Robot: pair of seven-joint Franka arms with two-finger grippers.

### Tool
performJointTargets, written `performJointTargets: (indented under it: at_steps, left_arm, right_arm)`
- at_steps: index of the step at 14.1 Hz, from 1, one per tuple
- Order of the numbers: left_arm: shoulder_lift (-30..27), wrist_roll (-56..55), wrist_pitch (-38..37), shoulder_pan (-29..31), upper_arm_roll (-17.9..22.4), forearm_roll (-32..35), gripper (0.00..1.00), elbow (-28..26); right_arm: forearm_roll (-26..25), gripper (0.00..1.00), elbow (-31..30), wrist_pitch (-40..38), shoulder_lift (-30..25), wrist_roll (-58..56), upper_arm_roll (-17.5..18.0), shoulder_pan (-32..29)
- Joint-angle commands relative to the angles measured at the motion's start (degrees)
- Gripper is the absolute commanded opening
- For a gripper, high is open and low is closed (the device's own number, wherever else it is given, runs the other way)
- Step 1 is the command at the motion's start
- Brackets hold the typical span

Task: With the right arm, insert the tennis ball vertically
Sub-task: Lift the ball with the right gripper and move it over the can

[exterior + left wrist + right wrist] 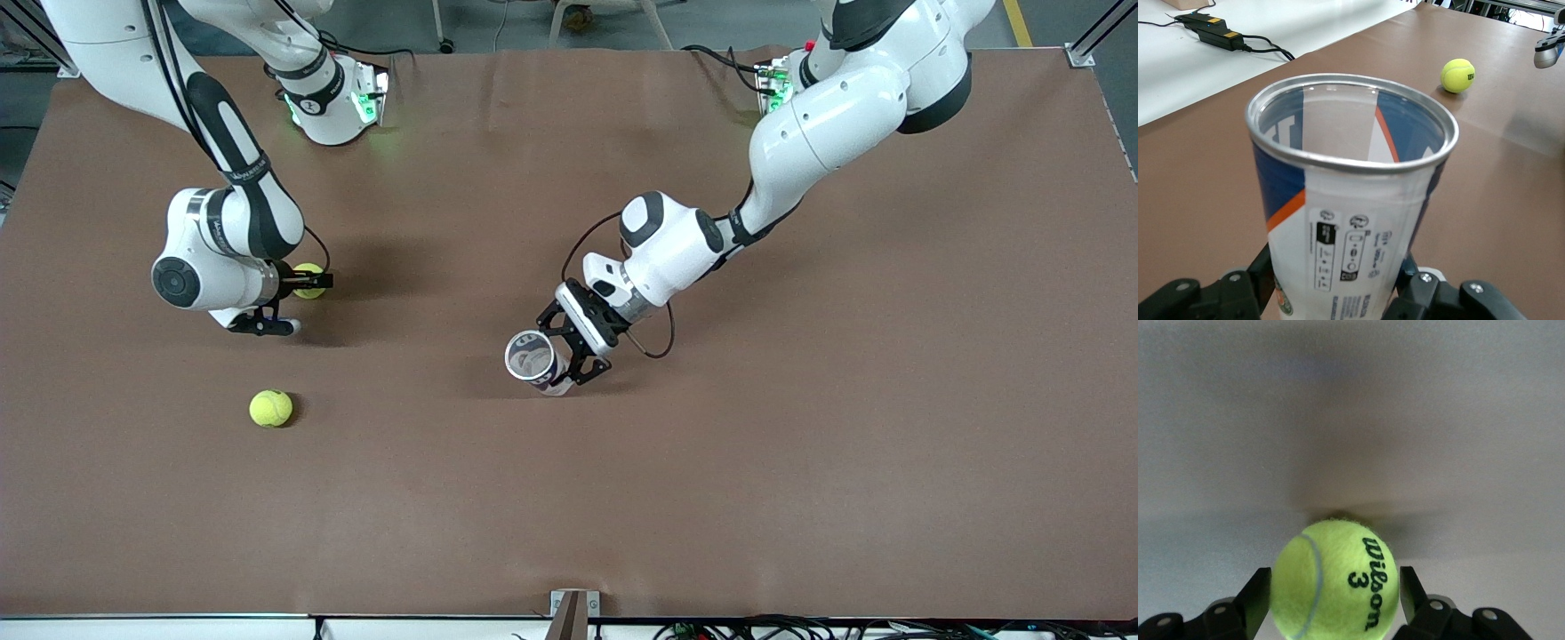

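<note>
My right gripper [307, 283] is low over the table at the right arm's end, closing on a yellow-green tennis ball [308, 270]. In the right wrist view the ball [1335, 583], marked "Wilson 3", sits between both black fingers [1257, 597]. My left gripper [569, 356] holds a white, blue and orange tennis ball can [531, 356] near the table's middle, its open mouth tilted toward the front camera. In the left wrist view the can [1345, 220] fills the frame with its silver rim up, the gripper [1338, 287] clamped on its lower body.
A second tennis ball [270, 408] lies loose on the brown table [800, 444], nearer the front camera than the right gripper; it also shows in the left wrist view [1457, 75]. A power adapter with cable [1218, 33] lies off the table's edge.
</note>
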Motion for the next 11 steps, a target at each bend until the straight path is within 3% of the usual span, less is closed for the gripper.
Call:
performJointTargets:
  at_steps: [1, 5, 7, 9, 11]
  left_arm:
    - [-0.36, 0.94, 0.53, 2.30, -1.08, 0.75, 0.73, -3.25]
    - [-0.45, 0.94, 0.53, 3.18, -1.88, 0.75, 0.73, -3.87]
    - [-0.45, 1.03, 0.53, 3.27, -1.88, 0.84, 0.73, -4.31]
    - [-0.54, 1.03, 0.53, 3.36, -1.88, 0.84, 0.73, -4.31]
    - [-0.54, 1.03, 0.53, 3.36, -1.88, 0.84, 0.73, -4.31]
  right_arm:
    - [0.98, 0.67, -0.63, 1.07, -0.07, -0.13, -0.44, 0.94]
    - [1.07, 0.43, 0.85, 0.28, 0.10, 0.31, -0.44, 0.50]
    - [1.07, 0.42, 2.34, -0.50, -0.24, 0.66, -0.44, 0.50]
    - [1.07, 0.42, 9.43, -9.51, -1.30, 0.75, -0.44, 0.76]
    - [1.07, 0.42, 22.86, -23.21, -0.78, 0.75, -0.53, 0.50]
